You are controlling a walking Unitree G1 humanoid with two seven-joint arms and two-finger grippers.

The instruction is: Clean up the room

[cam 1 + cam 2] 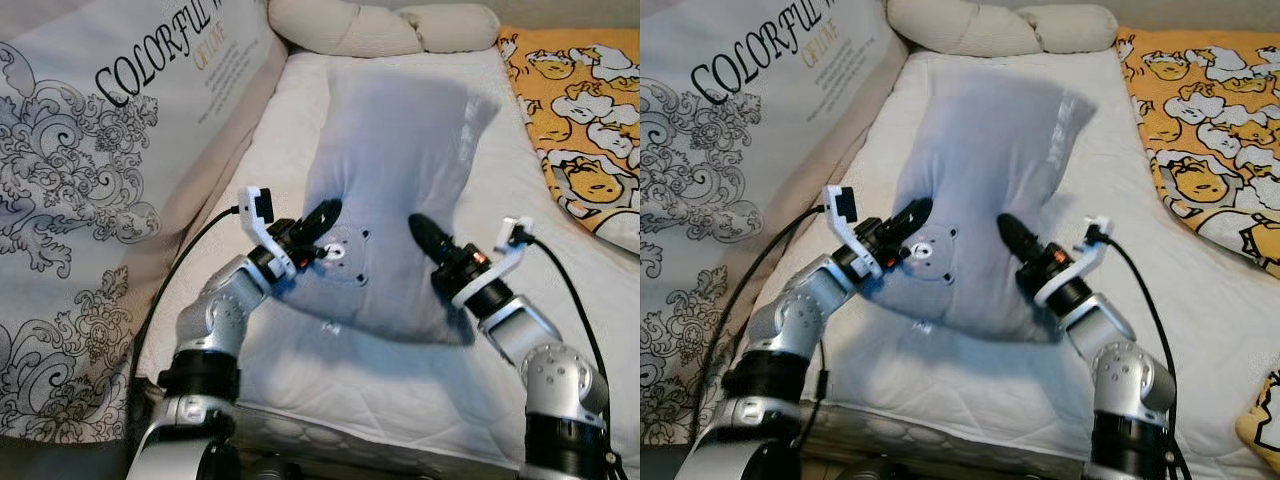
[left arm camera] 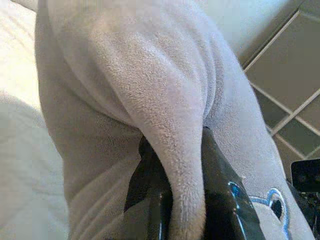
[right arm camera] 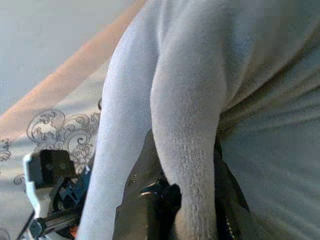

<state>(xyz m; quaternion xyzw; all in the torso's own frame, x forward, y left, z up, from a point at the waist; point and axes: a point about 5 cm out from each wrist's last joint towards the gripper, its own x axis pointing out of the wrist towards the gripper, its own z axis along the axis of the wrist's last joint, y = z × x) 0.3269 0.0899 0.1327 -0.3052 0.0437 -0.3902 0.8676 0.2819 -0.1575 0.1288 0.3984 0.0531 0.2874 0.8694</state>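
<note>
A grey pillow is held up over the bed by both grippers. The left gripper is closed on a fold of the pillow at its lower left edge; in the left wrist view the fleece fold is seen pinched between the two black fingers. The right gripper is closed in the same way on the lower right edge, and in the right wrist view a ridge of the fabric is clamped between its fingers. Between the two grippers a small embroidered bear face is seen on the pillow. The rest of the pillow rises beyond the grippers, slightly blurred. Beyond it a cream cushion lies at the head of the bed. To the right of the right gripper, well apart, an orange blanket with cartoon figures is spread. To the left of the left gripper a printed cover with ornaments and letters is seen.
</note>
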